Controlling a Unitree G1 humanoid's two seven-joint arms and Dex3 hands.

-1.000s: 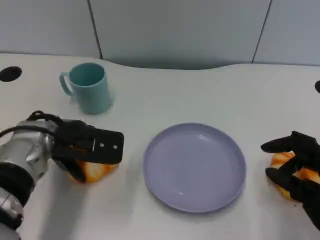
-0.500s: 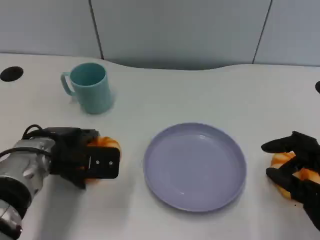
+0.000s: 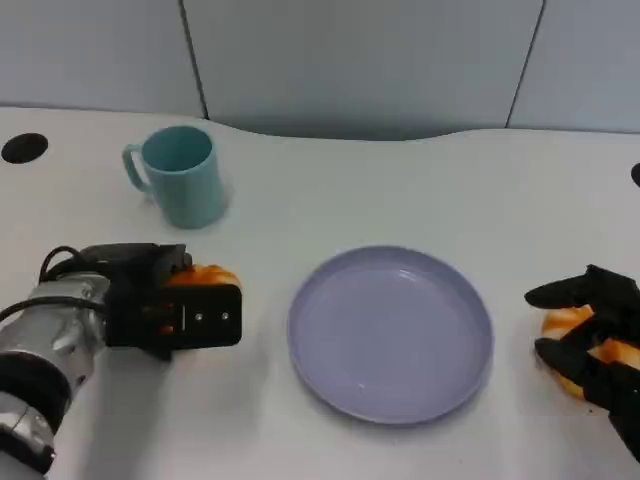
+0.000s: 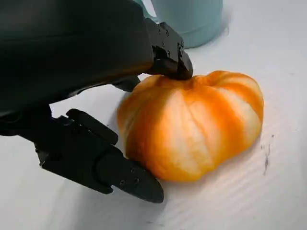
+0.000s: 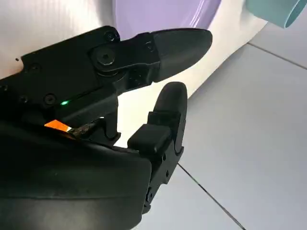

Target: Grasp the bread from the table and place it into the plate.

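An orange, pumpkin-shaped bread (image 3: 207, 276) lies left of the lilac plate (image 3: 390, 340); my left hand (image 3: 165, 310) is closing on it from the near side. In the left wrist view the bread (image 4: 196, 124) sits between the hand's fingers (image 4: 168, 57), one on its top and one against its lower side. It still rests on the table. A second orange bread (image 3: 566, 322) lies right of the plate. My right hand (image 3: 598, 345) arches over it, fingers on either side. A sliver of orange (image 5: 56, 125) shows under that hand (image 5: 96, 120); its grip is unclear.
A teal mug (image 3: 180, 176) stands behind the left hand, close to the bread (image 4: 192, 19). Black round holes mark the table at far left (image 3: 22, 148) and far right (image 3: 634, 172). The table's back edge meets a grey panelled wall.
My left hand has turned and drawn slightly nearer; the left bread now shows on its far side instead of its near side. The right hand has not moved.
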